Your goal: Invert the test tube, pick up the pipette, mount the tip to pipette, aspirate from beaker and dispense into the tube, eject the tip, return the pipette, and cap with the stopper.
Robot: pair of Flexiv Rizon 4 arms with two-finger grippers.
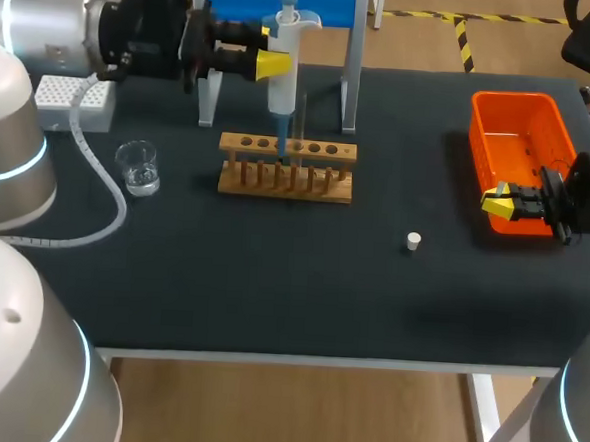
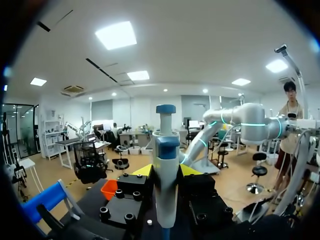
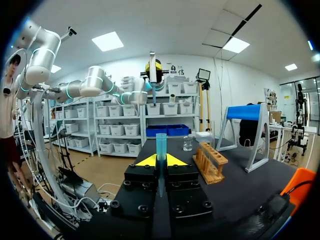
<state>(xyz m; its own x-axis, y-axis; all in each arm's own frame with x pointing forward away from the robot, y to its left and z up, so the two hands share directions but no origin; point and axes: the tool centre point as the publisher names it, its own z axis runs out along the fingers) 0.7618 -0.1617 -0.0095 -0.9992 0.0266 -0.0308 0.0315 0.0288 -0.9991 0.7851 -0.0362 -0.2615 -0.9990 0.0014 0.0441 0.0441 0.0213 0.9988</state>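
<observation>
Plastic, likely light and slick, the white-and-blue pipette (image 1: 282, 85) is clenched mid-barrel, the right place, by your left gripper (image 1: 273, 65); your right gripper (image 3: 161, 161) pinches a pale-blue tip (image 3: 161, 144).

The table (image 1: 271, 280) is black, the bin (image 1: 513, 96) orange, the rack (image 1: 287, 148) tan, the pipette (image 1: 283, 85) white and blue.

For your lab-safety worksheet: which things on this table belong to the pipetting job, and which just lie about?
Job: pipette, test tube, wooden rack, beaker, tip box, stopper, blue stand, blue tip.
Lying about: white hose, orange bin (possibly for spent tips).
</observation>
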